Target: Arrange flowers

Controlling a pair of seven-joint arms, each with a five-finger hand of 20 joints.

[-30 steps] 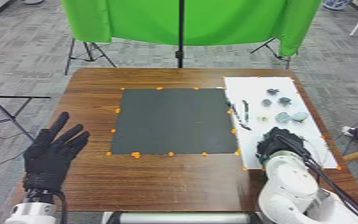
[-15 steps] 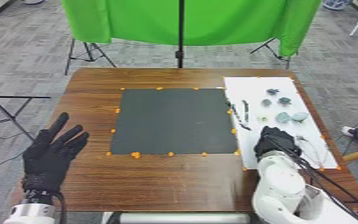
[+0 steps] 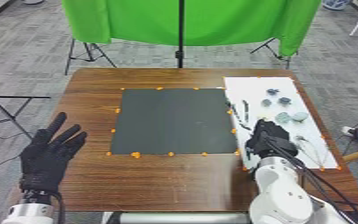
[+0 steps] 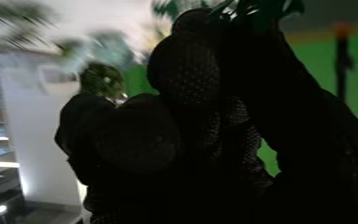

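Head view, clock read from the middle of the dark panel [image 3: 171, 120], twelve pointing away from you. The panel sits squarely in front of you on the brown table [image 3: 167, 180], a plain dark ground on which pale petals would read well; you would likely compose there. Orange dabs [image 3: 135, 155] dot its border, probably to keep it flat. At three o'clock, the white sheet [image 3: 260, 85] serves as your stock shelf: dried pieces spaced apart, I judge, so that one can be taken without dragging its neighbours. Your right hand [image 3: 269, 140] is over that sheet, at about four o'clock. Whether it grasps a piece or is empty, I can't tell you — the black glove hides the answer. Now read the clock from that hand: long dark stems [image 3: 245, 110] at eleven, pale round pieces [image 3: 283, 118] and, beyond them, dark blooms [image 3: 285, 101] between twelve and one, a thin sprig [image 3: 303, 141] near three. In the right wrist view, green leafy tips [image 4: 286, 7] show by the glove, but you can't settle from them what is held. Your left hand [image 3: 47, 160] is at eight o'clock from the panel, relaxed, spread and empty, parked outside the working ground. The panel bears no flowers, so you're likely at first selection; pick gently — such thin stems could snap or snag on fabric.
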